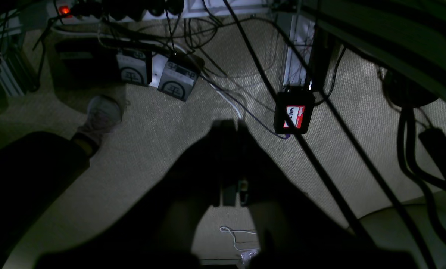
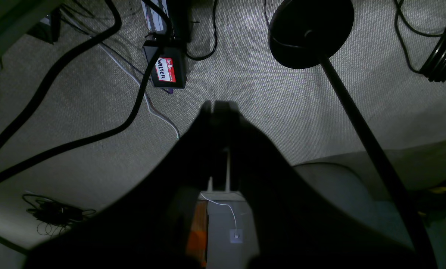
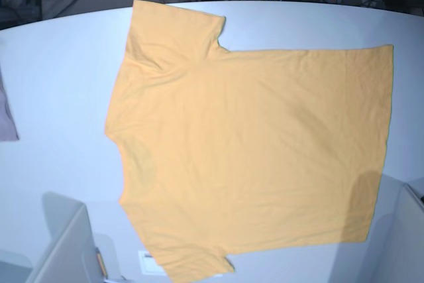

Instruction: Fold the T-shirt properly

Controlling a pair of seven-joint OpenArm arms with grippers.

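Base view: the T-shirt [image 3: 252, 150] lies spread flat, plain side up, on the white table [image 3: 59, 97], collar toward the left edge, hem toward the right, one sleeve at the top, the other at the near edge. A mauve cloth [image 3: 6, 114] shows at the far left. Wrist views: the left gripper [image 1: 228, 125] and right gripper [image 2: 219, 106] are both closed and empty, hanging over carpet [image 2: 282, 112] and cables, well apart from the shirt.

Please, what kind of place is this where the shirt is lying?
Probably a robotics lab or workshop, not a home. The T-shirt lies flat on a plain white table, while the wrist views show tangled cables, a power strip and a name-tagged black box on carpet.
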